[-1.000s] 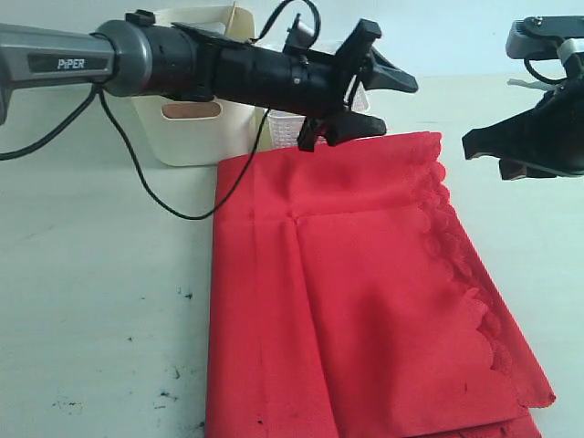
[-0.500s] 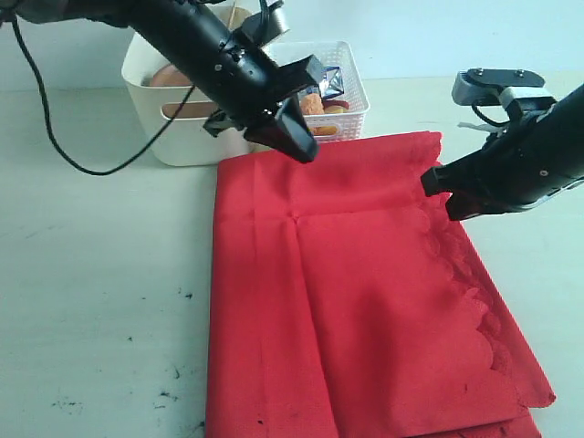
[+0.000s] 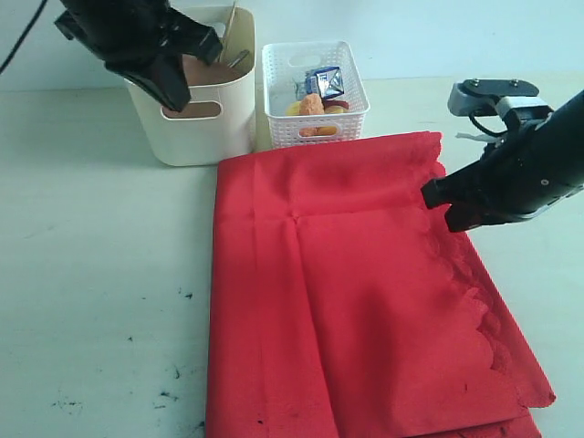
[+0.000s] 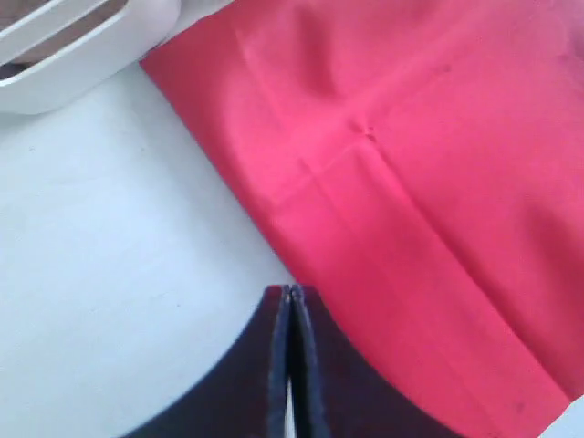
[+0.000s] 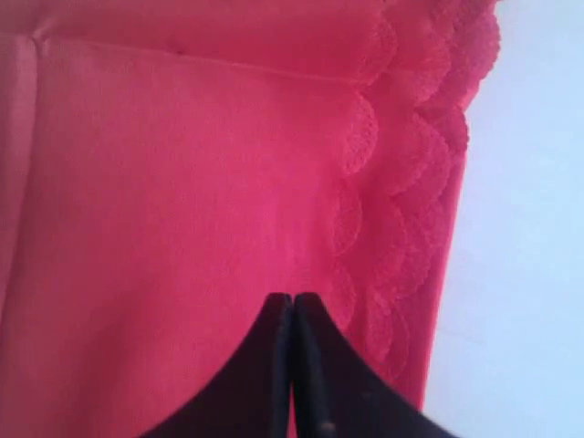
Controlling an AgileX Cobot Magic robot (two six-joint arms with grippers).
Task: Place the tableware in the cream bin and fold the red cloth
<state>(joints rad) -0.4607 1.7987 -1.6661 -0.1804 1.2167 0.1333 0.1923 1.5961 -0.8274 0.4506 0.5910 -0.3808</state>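
Since a second back: left gripper (image 3: 173, 91) off the far edge of the red cloth (image 3: 365, 292) and away to the far-left corner, now in front of the left rim of the cream bin (image 3: 205, 137); jaws then wide apart, now pressed together on nothing. Surface: pale grey-green table (image 3: 100, 274), matt, with a scatter of dark specks (image 3: 173, 394) near the front left. Plain pale wall (image 3: 438, 32) behind, nothing else of the room in view. Also different: right gripper (image 3: 436, 196) in from the right margin, now above the scalloped right edge of the cloth near its far corner; jaws together, empty; contact with the fabric impossible to tell. White lattice basket (image 3: 315, 132) no longer hidden behind the left arm. Cloth, bin and basket in the same places as before. Cloth flat on the table, folded, filling centre to front right, far edge just in front of bin and basket, a lower layer peeking out at the front-right corner. Count: one cloth, one bin, one basket, two grippers. In the bin: one thin wooden stick (image 3: 228, 20) above the rim and a brown shape (image 3: 192, 111) behind the oval handle cut-out, also visible through the open top, beside a metallic utensil handle. In the basket: a few small food items, number unclear.
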